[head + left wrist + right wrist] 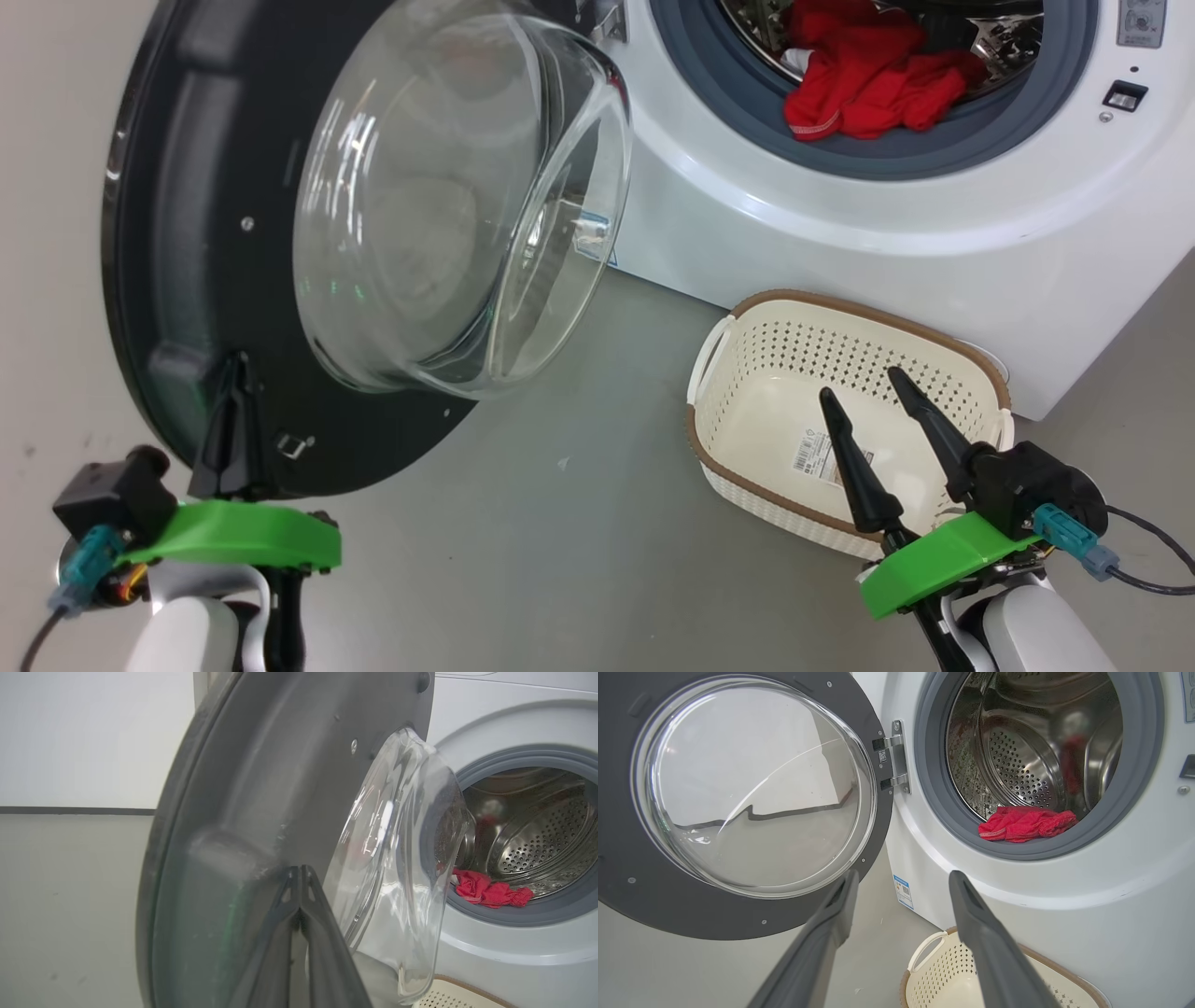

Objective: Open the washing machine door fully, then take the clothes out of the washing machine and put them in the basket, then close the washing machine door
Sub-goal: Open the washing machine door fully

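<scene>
Grey floor (560,523), white washer (840,215). Left gripper (233,401), fingers pinched together, tips seemingly against the door (187,233) inner rim; best to push outward along its arc, off the glass (448,205). Right gripper (861,385) spread above basket (840,303). Red clothes (868,79) lie at the drum (1027,751) mouth.

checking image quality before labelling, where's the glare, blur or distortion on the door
Head view: white streaky reflections on the washing machine door glass. Left wrist view: the door's dark rim is soft close up. Right wrist view: the glass bends the wall line.
</scene>
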Robot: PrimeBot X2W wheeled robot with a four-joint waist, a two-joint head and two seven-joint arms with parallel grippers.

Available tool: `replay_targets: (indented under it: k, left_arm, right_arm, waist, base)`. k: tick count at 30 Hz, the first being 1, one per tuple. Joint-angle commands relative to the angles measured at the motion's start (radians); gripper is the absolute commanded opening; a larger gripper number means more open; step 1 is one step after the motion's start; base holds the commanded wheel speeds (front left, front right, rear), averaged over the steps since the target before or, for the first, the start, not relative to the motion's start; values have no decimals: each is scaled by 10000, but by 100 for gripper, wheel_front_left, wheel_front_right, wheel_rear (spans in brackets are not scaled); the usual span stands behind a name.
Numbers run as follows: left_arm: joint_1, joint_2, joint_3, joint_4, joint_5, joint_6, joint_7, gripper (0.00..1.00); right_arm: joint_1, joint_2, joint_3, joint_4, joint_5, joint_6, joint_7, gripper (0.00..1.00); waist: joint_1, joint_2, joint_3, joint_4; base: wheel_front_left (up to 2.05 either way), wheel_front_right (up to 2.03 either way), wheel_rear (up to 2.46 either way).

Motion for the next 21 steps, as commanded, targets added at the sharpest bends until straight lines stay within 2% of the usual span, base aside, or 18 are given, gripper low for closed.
replay_targets:
  k: [1, 13, 21]
  left_arm:
    - [-413, 352, 541, -54, -61, -1, -125, 0]
    - [-1311, 539, 1442, 1202, 25, -253, -203, 0]
    - [-1844, 566, 2152, 1907, 66, -581, -205, 0]
  right_arm:
    - [40, 57, 214, -304, -98, 63, 26, 100]
    - [115, 57, 215, -581, -267, 63, 254, 100]
    - [79, 57, 191, -827, -411, 63, 443, 100]
  waist:
    - [0, 0, -1, -15]
    - [0, 0, 84, -138]
    - [0, 0, 287, -210]
  base:
    - [0, 0, 0]
    - [0, 0, 0]
    - [0, 0, 0]
